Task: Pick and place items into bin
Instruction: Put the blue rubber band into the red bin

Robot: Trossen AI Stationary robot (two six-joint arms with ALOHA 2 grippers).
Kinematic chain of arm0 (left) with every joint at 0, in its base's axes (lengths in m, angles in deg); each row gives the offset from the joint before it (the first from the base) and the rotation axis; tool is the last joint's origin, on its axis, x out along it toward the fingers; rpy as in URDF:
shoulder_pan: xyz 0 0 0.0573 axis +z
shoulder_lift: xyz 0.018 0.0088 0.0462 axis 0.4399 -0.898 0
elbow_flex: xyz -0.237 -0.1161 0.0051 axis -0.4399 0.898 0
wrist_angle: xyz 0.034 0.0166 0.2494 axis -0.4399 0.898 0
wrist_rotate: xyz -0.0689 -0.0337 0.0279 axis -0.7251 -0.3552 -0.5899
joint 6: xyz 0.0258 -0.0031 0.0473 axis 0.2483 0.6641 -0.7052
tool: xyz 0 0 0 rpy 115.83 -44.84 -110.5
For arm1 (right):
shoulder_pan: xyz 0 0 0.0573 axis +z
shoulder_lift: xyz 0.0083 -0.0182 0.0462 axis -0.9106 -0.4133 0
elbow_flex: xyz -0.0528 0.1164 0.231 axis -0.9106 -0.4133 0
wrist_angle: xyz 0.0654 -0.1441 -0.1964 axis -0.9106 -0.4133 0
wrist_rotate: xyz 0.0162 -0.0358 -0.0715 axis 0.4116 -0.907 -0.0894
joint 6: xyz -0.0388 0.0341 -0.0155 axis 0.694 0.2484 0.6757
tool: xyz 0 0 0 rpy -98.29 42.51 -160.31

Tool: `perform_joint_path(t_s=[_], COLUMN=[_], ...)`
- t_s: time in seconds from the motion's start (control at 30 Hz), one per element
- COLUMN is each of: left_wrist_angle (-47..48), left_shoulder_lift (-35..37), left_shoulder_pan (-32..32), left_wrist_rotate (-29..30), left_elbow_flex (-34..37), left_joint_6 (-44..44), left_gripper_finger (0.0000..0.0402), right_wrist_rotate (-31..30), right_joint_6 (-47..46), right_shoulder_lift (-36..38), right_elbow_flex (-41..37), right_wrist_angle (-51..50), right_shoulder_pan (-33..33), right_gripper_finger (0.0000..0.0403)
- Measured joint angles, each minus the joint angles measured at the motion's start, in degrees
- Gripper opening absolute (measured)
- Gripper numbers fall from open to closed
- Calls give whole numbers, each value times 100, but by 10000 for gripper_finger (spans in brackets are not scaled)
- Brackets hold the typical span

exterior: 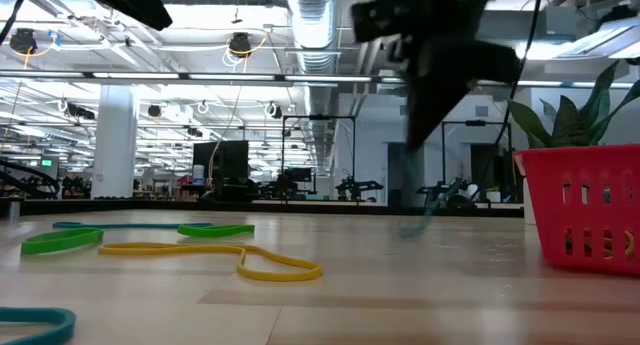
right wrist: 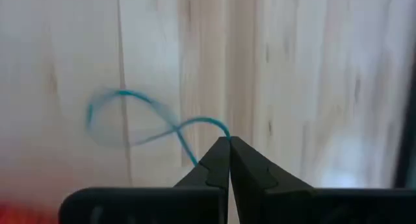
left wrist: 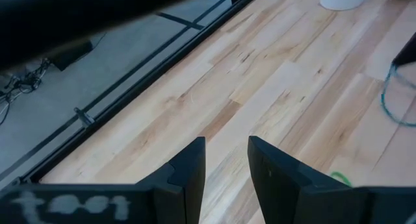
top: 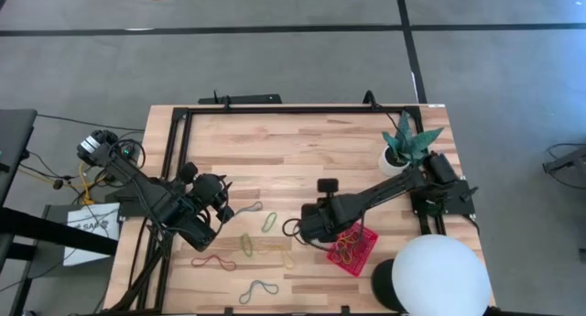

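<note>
Several loose bands (top: pixel 247 245) lie on the table (top: pixel 275 137) left of the red bin (top: pixel 353 248) in the high view, the right gripper (top: pixel 302 226) just beside the bin. In the left wrist view the left gripper (left wrist: pixel 226 160) stands apart, empty. In the right wrist view the right gripper (right wrist: pixel 228 146) is pinched together on a blue band (right wrist: pixel 140 120).

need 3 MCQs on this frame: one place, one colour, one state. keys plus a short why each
1. Where does the small bright red mesh plastic basket sit?
A. beside the big white dome
B. beside the left arm
C. on the grey floor

2. What colour is the thin rubber-band loop at the right hand's tips?
A. red
B. yellow
C. blue

3. How does the right hand stand?
A. wide open
B. shut on the loop
C. out of view

Key:
1 A, the high view shows it next to the dome on the wooden table.
2 C, the right wrist view shows a blue strand.
3 B, its fingertips meet with the loop pinched between them.
</note>
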Motion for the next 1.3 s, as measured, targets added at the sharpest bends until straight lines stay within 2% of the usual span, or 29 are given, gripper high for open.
perform_joint_path(t_s=[0.07,0.2,0.33,0.47,0.67,0.77,0.9,0.97,1.1,1.3], left_wrist_angle=[-1,-7,-7,-7,-7,-16,-43,-58,-53,-53], left_shoulder_lift=[0,0,0,0,0,2,2,0,0,0], left_shoulder_pan=[0,1,1,-1,-1,-1,-1,-1,1,1], left_wrist_rotate=[-1,-4,0,0,4,7,7,4,7,10], left_elbow_flex=[0,0,0,0,0,0,0,0,0,0], left_joint_6=[-11,-12,-14,-79,-80,-79,-79,-78,-84,-141], left_gripper_finger=[107,107,107,107,107,107,107,107,107,107], right_wrist_rotate=[93,836,1348,1865,1754,1039,-235,-456,-298,875], right_joint_6=[-331,-801,-1137,-1015,-939,-1220,-1915,-2108,-1954,-1290], right_shoulder_lift=[6,10,10,53,272,530,962,1219,1683,2196], right_elbow_flex=[203,331,331,331,371,436,482,482,482,482], right_wrist_angle=[-690,-1539,-1893,-1827,-1633,-1838,-2268,-2320,-1936,-1201], right_shoulder_pan=[63,158,275,470,705,777,775,766,876,1073], right_gripper_finger=[1,1,1,1,1,1,0,0,0,0])
